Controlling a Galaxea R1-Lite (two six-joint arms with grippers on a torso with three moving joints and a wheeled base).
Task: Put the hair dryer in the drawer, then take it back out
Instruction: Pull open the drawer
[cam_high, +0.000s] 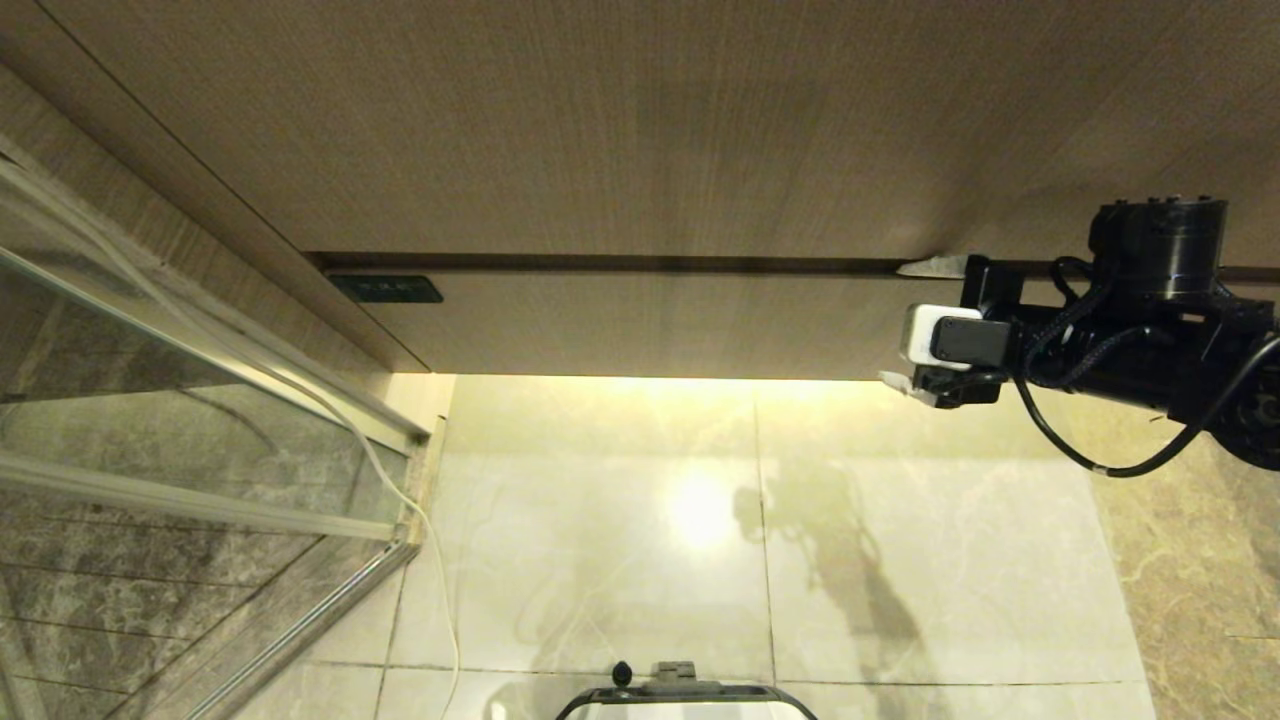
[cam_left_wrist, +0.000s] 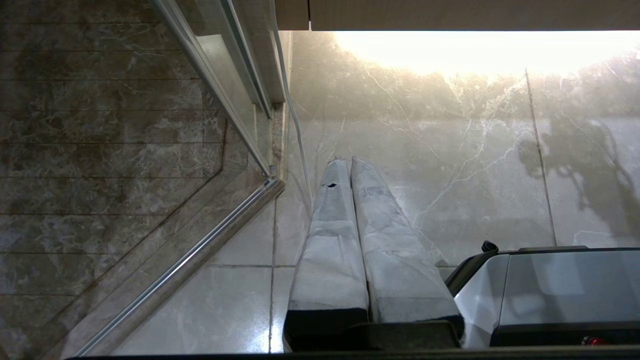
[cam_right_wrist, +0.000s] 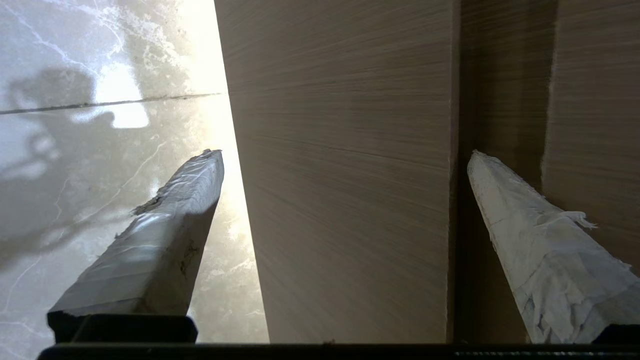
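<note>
The drawer (cam_high: 650, 325) is the wide, shallow wood-grain band under the taller panel, and its front looks flush and closed. A small black label plate (cam_high: 385, 289) sits at its left end. My right gripper (cam_high: 912, 325) is open at the drawer's right part. One finger lies in the dark gap above the front and the other below its bottom edge. In the right wrist view the drawer front (cam_right_wrist: 345, 225) fills the space between the spread fingers of the right gripper (cam_right_wrist: 345, 155). The hair dryer is out of view. My left gripper (cam_left_wrist: 348, 161) hangs shut over the floor.
A tall wood-grain panel (cam_high: 600, 120) rises above the drawer. A glass shower door with a metal frame (cam_high: 200, 420) stands at the left, and a thin white cord (cam_high: 400, 495) runs down beside it. My base (cam_high: 690, 700) shows at the bottom, over pale marble floor tiles (cam_high: 600, 520).
</note>
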